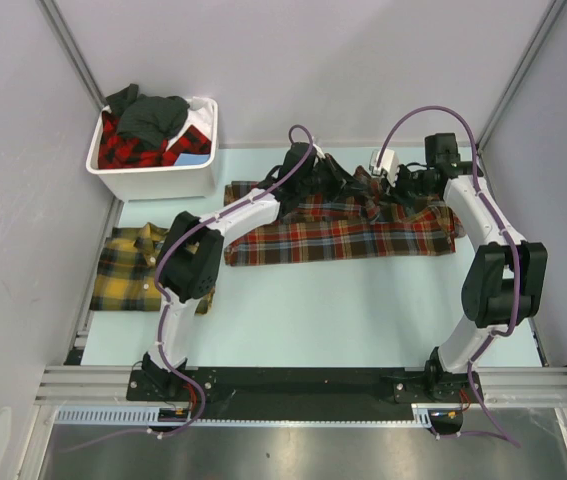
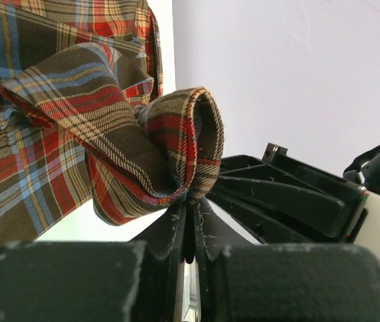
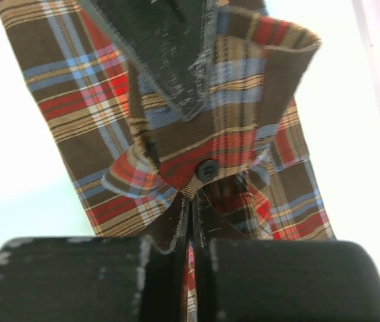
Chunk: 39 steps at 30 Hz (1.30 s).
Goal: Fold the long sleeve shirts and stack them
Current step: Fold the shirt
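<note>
A red-brown plaid long sleeve shirt (image 1: 343,232) with blue lines lies spread across the back middle of the table. My left gripper (image 1: 305,170) is shut on a bunched fold of this shirt (image 2: 176,144) near its back edge. My right gripper (image 1: 403,180) is shut on the shirt's fabric (image 3: 196,151) beside a dark button (image 3: 207,169), close beside the left gripper. A folded yellow-and-dark-green plaid shirt (image 1: 133,268) lies at the left, partly under the left arm.
A white plastic bin (image 1: 158,165) at the back left holds red-black plaid and dark grey garments (image 1: 148,125). Grey walls close in the left, back and right sides. A metal rail runs along the near edge.
</note>
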{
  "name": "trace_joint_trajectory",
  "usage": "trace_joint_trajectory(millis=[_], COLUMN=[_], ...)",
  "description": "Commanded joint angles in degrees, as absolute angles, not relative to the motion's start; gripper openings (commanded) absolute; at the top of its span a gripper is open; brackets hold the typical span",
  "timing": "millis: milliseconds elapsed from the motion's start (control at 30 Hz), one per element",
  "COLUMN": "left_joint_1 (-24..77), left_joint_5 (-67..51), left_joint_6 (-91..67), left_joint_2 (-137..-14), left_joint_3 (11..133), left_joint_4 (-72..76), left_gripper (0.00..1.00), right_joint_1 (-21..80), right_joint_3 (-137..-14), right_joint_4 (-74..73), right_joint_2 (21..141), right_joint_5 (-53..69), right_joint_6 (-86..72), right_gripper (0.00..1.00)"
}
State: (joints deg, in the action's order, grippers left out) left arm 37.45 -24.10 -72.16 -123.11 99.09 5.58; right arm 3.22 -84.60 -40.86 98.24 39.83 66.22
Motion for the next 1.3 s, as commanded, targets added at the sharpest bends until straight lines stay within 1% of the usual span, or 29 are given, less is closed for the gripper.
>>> trace_joint_trajectory(millis=[0,67,100,167,200,267,333,367,500,567,700,767,833,900,1133,1267], left_joint_1=[37.1,37.0,36.7,36.0,35.0,33.6,31.3,30.6,26.3,24.0,20.7,19.6,19.5,19.4,19.2,18.9], left_joint_5=[-24.5,-24.5,-24.6,-24.2,-23.2,-21.4,-18.7,-17.7,-15.4,-14.9,-13.5,-12.6,-11.1,-10.3,-8.8,-7.5], left_joint_6=[-74.7,-74.6,-74.3,-72.3,-71.0,-64.0,-56.8,-53.7,-39.2,-36.0,-27.1,-24.0,-19.5,-17.3,-17.0,-16.5], left_joint_2=[-119.3,-119.1,-118.8,-118.5,-117.9,-117.2,-115.4,-114.8,-111.6,-108.9,-103.9,-101.1,-99.3,-97.0,-92.0,-90.7], left_joint_3=[98.5,97.8,97.5,96.5,96.4,96.9,97.1,97.6,97.6,95.0,89.0,86.1,83.3,80.0,73.7,72.4], left_joint_4=[9.3,9.8,10.3,9.4,9.1,5.6,4.1,1.2,-4.1,-5.2,-7.0,-8.9,-10.1,-10.4,-8.9,-8.9], left_gripper=[0.11,0.14,0.27,0.39,0.62,0.75,0.92,0.99,1.00,0.99,1.00,0.99,0.99,0.99,0.99,1.00], right_joint_1=[3.4,3.1,2.8,1.2,0.7,-1.0,-1.9,-2.0,-1.8,-1.5,-1.0,-0.7,-0.2,-0.2,3.8,5.0], right_joint_3=[-88.2,-88.8,-89.1,-91.7,-93.1,-97.9,-101.9,-106.6,-116.9,-120.6,-133.9,-137.8,-137.9,-136.0,-137.1,-140.1], right_joint_4=[-38.8,-38.6,-37.5,-36.4,-35.6,-33.9,-33.4,-33.4,-34.5,-34.6,-33.8,-32.6,-29.5,-22.6,-6.9,-5.0], right_joint_2=[98.3,98.2,98.3,99.3,99.8,102.3,105.7,107.0,113.5,117.7,125.6,128.0,129.7,130.0,135.9,139.6], right_joint_5=[40.2,40.1,40.3,40.2,39.6,38.7,38.2,38.1,37.9,37.3,35.4,34.3,33.6,32.5,31.0,31.3], right_joint_6=[66.4,65.8,64.0,62.1,61.7,60.6,60.9,61.1,64.8,67.2,69.7,71.1,74.4,77.6,85.3,90.2], right_gripper=[0.00,0.00,0.00,0.00,0.00,0.00,0.00,0.00,0.00,0.00,0.00,0.00,0.00,0.00,0.00,0.00])
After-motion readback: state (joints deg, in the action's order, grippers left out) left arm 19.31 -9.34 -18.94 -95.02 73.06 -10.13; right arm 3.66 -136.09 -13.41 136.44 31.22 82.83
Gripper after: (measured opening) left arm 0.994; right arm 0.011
